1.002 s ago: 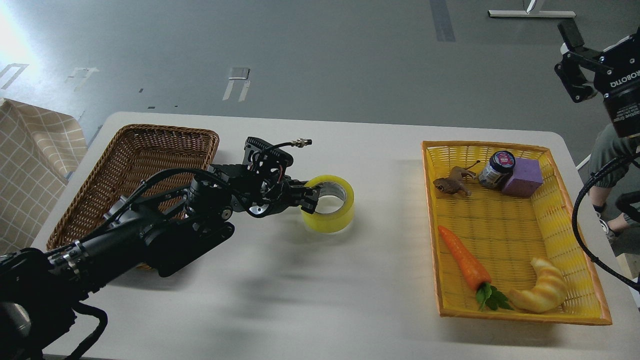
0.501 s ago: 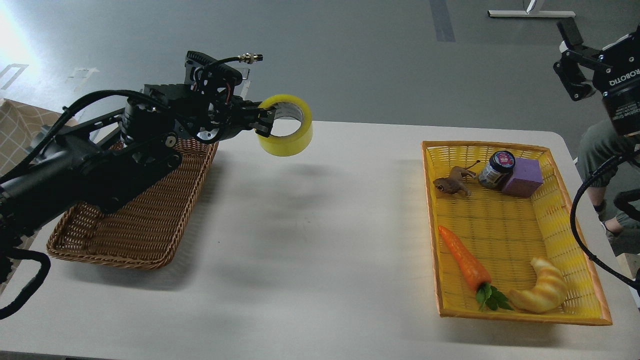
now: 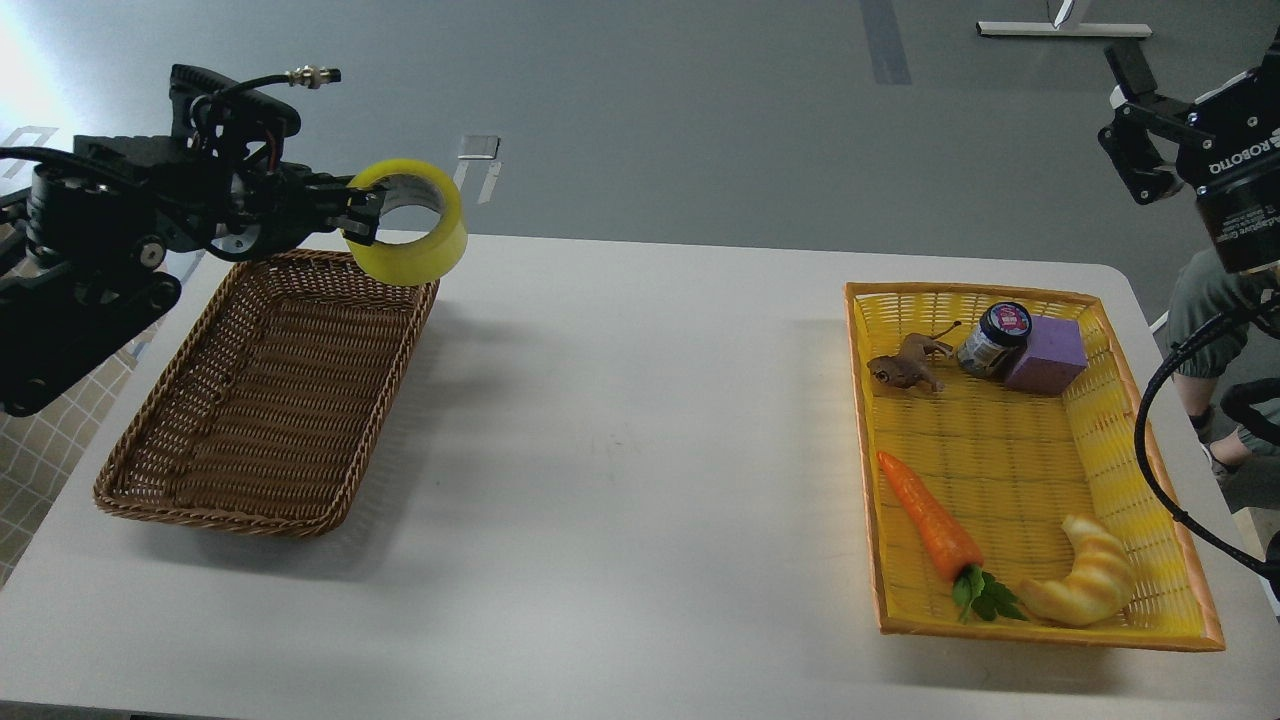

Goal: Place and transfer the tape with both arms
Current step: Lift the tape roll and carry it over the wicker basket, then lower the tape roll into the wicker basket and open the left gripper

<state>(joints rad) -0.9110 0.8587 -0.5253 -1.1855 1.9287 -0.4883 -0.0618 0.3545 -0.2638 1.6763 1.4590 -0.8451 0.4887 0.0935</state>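
While the left gripper (image 3: 358, 212) pinches the tape (image 3: 408, 221) by its wall, roll's up above the brown basket (image 3: 262, 400).
Probably lined up for dropping it in; right gripper (image 3: 1135, 130) looks open, empty.

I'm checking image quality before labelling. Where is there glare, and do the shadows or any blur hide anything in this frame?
Head view: glare whitens the floor at the upper left edge; soft shadows lie right of the brown wicker basket and below the yellow plastic tray, hiding nothing; the translucent yellow tape roll in the left gripper is sharp; the right gripper is dark.
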